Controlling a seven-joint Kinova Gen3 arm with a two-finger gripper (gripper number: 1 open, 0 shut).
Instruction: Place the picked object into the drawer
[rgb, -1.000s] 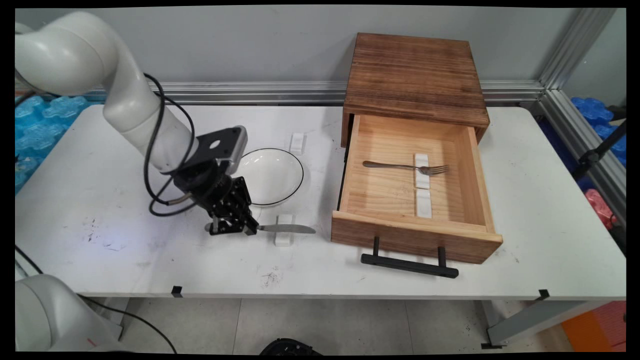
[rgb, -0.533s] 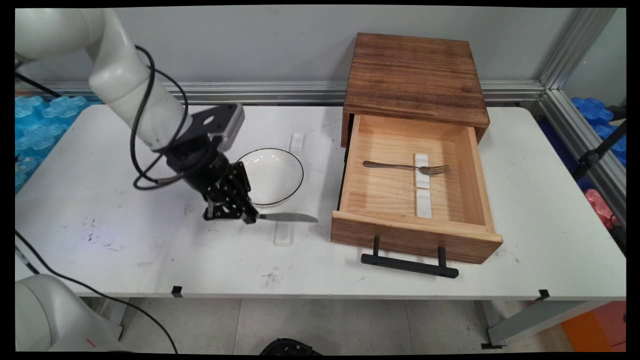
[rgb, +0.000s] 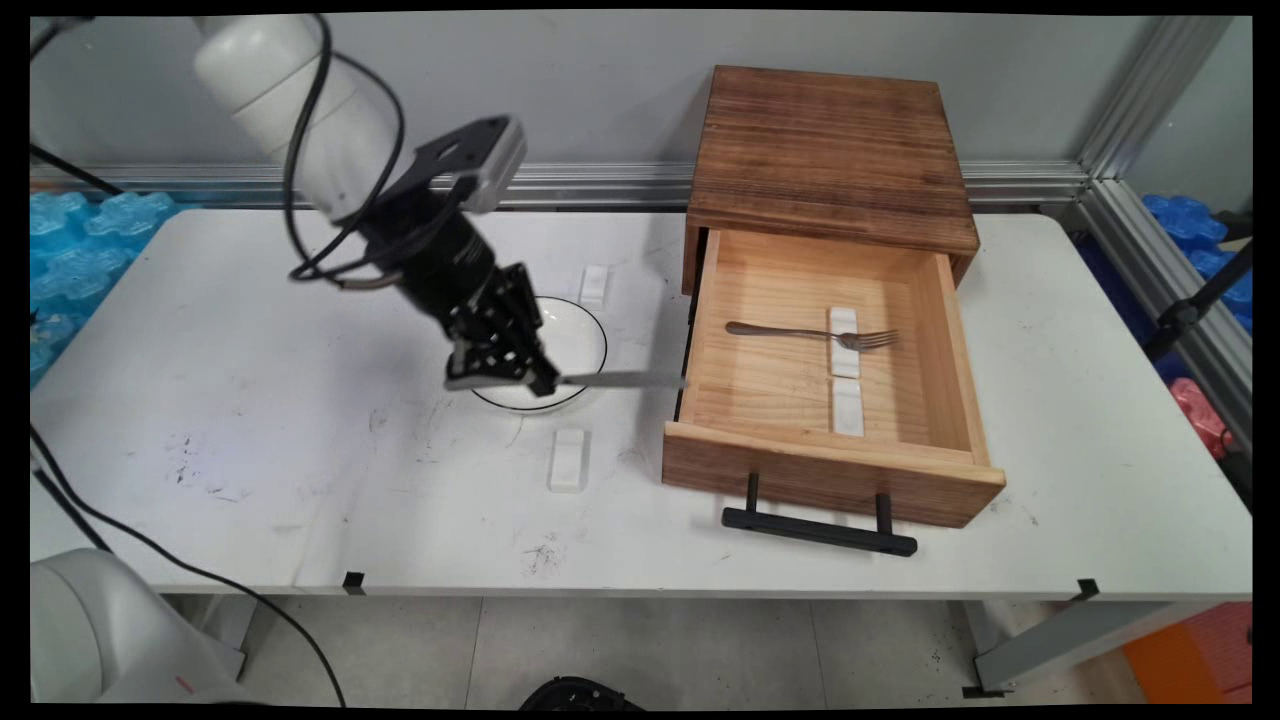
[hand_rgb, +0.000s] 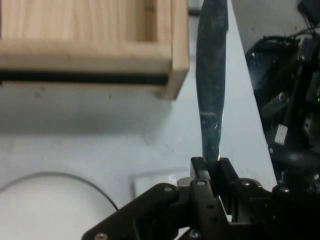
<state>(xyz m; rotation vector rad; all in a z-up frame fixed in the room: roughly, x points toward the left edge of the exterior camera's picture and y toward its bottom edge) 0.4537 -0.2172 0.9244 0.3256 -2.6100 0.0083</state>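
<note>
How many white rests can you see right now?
4: one on the table by the bowl's far rim, one at its near side, two in the drawer under the fork bare.

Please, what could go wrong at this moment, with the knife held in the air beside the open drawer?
1. The gripper pinches the knife only near its middle, so the long blade may tilt or slip out.
2. The blade tip is close to the side wall of the open drawer; it could strike the wood.
3. The knife hangs over the white bowl; if dropped, it may hit the bowl.
</note>
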